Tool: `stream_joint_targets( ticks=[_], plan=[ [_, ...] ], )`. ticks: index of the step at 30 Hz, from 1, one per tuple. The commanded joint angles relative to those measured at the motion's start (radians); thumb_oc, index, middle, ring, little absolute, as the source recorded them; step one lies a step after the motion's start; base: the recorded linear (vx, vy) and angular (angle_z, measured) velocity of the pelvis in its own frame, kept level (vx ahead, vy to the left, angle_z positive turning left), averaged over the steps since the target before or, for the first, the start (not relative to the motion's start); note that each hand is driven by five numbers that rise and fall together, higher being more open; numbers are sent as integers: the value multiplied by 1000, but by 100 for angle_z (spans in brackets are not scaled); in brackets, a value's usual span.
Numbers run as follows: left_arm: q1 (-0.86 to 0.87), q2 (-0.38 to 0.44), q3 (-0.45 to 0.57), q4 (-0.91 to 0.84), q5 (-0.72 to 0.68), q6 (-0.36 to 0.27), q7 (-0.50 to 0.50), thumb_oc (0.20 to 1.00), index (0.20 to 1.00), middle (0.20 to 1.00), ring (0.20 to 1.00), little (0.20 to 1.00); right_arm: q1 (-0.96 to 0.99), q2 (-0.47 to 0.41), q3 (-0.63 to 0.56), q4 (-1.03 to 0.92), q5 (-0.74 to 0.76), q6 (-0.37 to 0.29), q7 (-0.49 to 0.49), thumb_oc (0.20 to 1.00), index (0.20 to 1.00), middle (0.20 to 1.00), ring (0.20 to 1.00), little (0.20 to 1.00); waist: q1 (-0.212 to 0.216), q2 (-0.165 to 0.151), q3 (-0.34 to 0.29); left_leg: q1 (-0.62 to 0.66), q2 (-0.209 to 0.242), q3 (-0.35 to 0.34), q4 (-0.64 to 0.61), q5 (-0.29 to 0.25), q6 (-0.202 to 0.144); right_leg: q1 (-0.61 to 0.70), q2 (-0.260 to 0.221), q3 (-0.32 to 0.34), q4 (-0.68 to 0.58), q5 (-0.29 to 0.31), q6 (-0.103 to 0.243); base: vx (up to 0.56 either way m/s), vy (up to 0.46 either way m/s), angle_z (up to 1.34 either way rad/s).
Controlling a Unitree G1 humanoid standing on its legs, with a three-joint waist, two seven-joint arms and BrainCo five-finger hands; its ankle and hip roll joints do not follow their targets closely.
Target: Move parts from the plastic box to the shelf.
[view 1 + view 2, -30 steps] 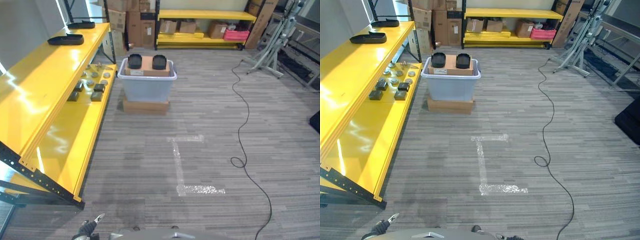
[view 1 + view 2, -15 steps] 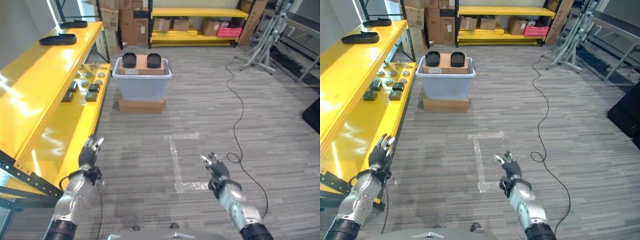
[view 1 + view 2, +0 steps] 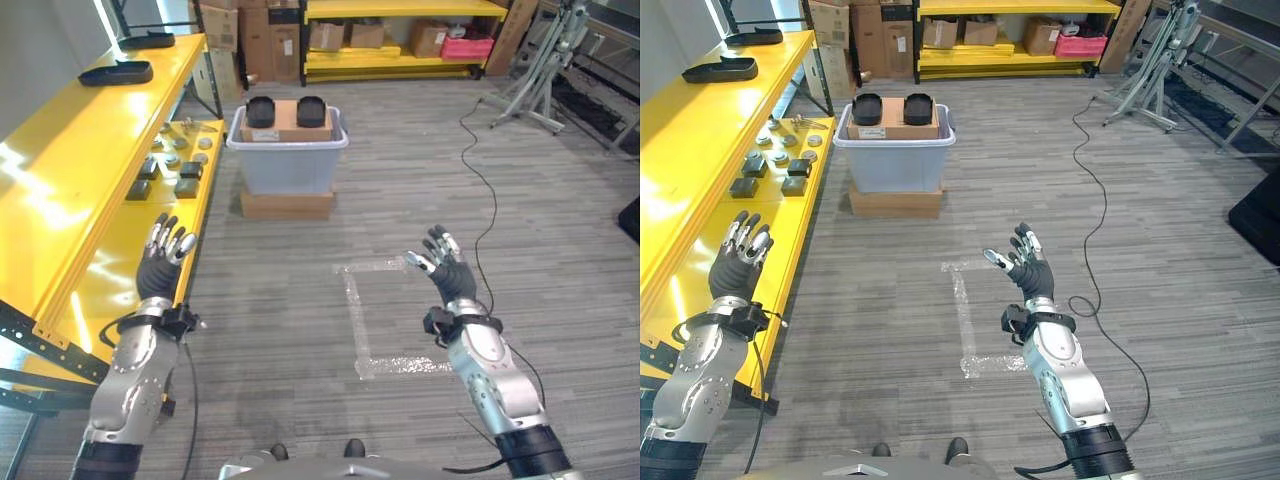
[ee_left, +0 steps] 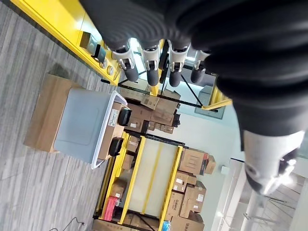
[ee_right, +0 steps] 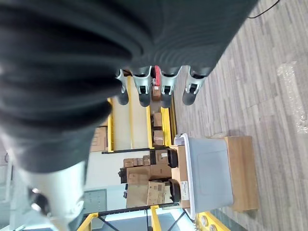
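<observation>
Both hands were raised with fingers spread and held nothing: the left hand (image 3: 163,262) beside the yellow shelf (image 3: 70,190), the right hand (image 3: 448,272) over bare floor. The box (image 3: 288,160) stood well ahead of both hands on a cardboard base, somewhat nearer the left hand; its long axis ran crosswise to the approach; two black parts (image 3: 261,111) sat on a carton in it. A white label showed on the carton, its print too small to read.
</observation>
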Motion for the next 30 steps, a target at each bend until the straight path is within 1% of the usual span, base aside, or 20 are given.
stream_joint_targets(
  ticks=[1,2,6,7,9,10,12,14,15,16,17,18,19,21,22,23,26,28,29,30],
  plan=[
    [-28,42,30,-24,-22,-16,0,1000,1000,1000,1000,1000,-61,-1,-21,-42,24,-43,-15,1000,1000,1000,1000,1000,17,-12,0,-2,-27,18,3,-58,17,41,-35,-36,26,-74,81,53,88,-7],
    [-27,43,32,-25,-28,-12,-4,1000,1000,1000,1000,1000,-61,0,-21,-42,25,-44,-16,1000,1000,1000,1000,1000,16,-11,1,-3,-29,18,3,-59,20,36,-37,-33,35,-76,83,83,157,-7],
    [-35,61,25,-32,-6,8,-19,1000,1000,1000,1000,1000,-51,7,-26,-55,20,-21,-30,1000,1000,1000,1000,1000,0,3,31,-26,-48,9,32,-71,61,-37,-70,-13,212,-80,106,80,170,-15],
    [-37,61,24,-32,-7,9,-18,1000,1000,1000,1000,1000,-51,8,-25,-56,22,-18,-32,1000,1000,1000,1000,1000,0,3,33,-29,-50,8,36,-72,64,-45,-73,-11,231,-82,108,58,153,-10],
    [-62,59,1,-22,-30,31,8,1000,1000,1000,1000,1000,-51,16,-13,-59,28,-17,-59,1000,1000,1000,1000,1000,-9,13,60,-41,-63,-11,57,-80,86,-116,-103,-1,410,-61,115,55,189,-5],
    [-74,56,-8,-16,-43,37,16,1000,1000,1000,1000,1000,-52,19,-8,-58,24,-20,-61,1000,1000,1000,1000,1000,-13,21,69,-47,-66,-17,64,-84,94,-158,-119,5,494,-36,116,63,196,-3],
    [-84,45,-19,-8,-38,37,25,1000,1000,1000,1000,1000,-44,21,-6,-66,26,-11,-60,1000,1000,1000,1000,1000,-22,33,86,-41,-73,-28,74,-98,103,-225,-147,12,629,-1,115,84,181,0],
    [-85,41,-20,-6,-33,38,27,1000,1000,1000,1000,1000,-41,21,-7,-71,28,-4,-61,1000,1000,1000,1000,1000,-23,33,89,-40,-78,-29,75,-101,106,-245,-156,17,663,-2,115,107,104,2],
    [-76,32,-15,-6,-33,42,26,1000,1000,1000,1000,1000,-33,19,-15,-80,47,20,-40,1000,1000,1000,1000,1000,-31,39,97,-19,-84,-26,67,-117,106,-297,-165,10,671,21,120,190,71,4],
    [-70,33,-13,-9,-40,43,25,1000,1000,1000,1000,1000,-31,19,-17,-81,48,20,-37,1000,1000,1000,1000,1000,-33,36,98,-14,-87,-25,68,-126,104,-304,-161,8,633,30,124,275,34,-8],
    [-64,35,-10,-14,-40,43,25,1000,1000,1000,1000,1000,-28,20,-19,-81,51,19,-31,1000,1000,1000,1000,1000,-36,26,99,-9,-94,-24,74,-139,99,-304,-156,5,557,34,129,197,-59,-15],
    [-61,37,-10,-18,-38,42,26,1000,1000,1000,1000,1000,-28,20,-21,-81,55,20,-27,1000,1000,1000,1000,1000,-38,22,99,-7,-94,-25,78,-146,96,-298,-151,3,515,36,130,255,-117,-18],
    [-57,41,-13,-26,-36,38,32,1000,1000,1000,1000,1000,-29,16,-27,-77,64,19,-20,1000,1000,1000,1000,1000,-43,5,99,0,-103,-30,90,-161,87,-287,-139,3,375,46,137,264,-123,-7],
    [-51,45,-20,-38,-27,39,28,1000,1000,1000,1000,1000,-28,5,-38,-72,77,21,-14,1000,1000,1000,1000,1000,-49,-9,98,13,-109,-43,105,-184,74,-268,-122,2,194,67,144,371,-158,-8],
    [-45,46,-27,-42,-16,37,25,1000,1000,1000,1000,1000,-27,-2,-46,-67,95,26,-7,1000,1000,1000,1000,1000,-52,-14,96,25,-108,-47,115,-198,70,-265,-122,1,92,82,147,710,-258,8],
    [-34,47,-34,-34,-14,28,5,1000,1000,1000,1000,1000,-8,-9,-63,-66,111,23,15,1000,1000,1000,1000,1000,-55,-19,93,45,-106,-45,137,-220,66,-273,-133,-13,-3,101,155,609,-212,20],
    [-15,51,-39,-31,-13,10,-18,1000,1000,1000,1000,1000,23,-5,-73,-83,107,20,39,1000,1000,1000,1000,1000,-58,-25,90,50,-101,-34,174,-244,63,-289,-147,-20,-5,87,157,478,-174,16],
    [12,48,-40,-30,-29,-17,-25,1000,1000,1000,1000,1000,50,-4,-74,-98,99,10,57,1000,1000,1000,1000,1000,-61,-37,83,62,-93,-21,227,-288,62,-269,-161,-26,-5,100,152,646,-275,23],
    [23,44,-36,-23,-57,-31,-21,1000,1000,1000,1000,1000,56,-10,-70,-99,98,6,59,1000,1000,1000,1000,1000,-68,-39,71,83,-75,-21,258,-316,50,-247,-153,-34,16,89,144,765,-336,32],
    [25,40,-35,-15,-86,-37,-18,1000,1000,1000,1000,1000,49,-19,-66,-96,103,9,53,1000,1000,1000,1000,1000,-72,-36,64,99,-58,-15,282,-316,38,-247,-146,-32,67,72,137,656,-289,42]
  ],
)
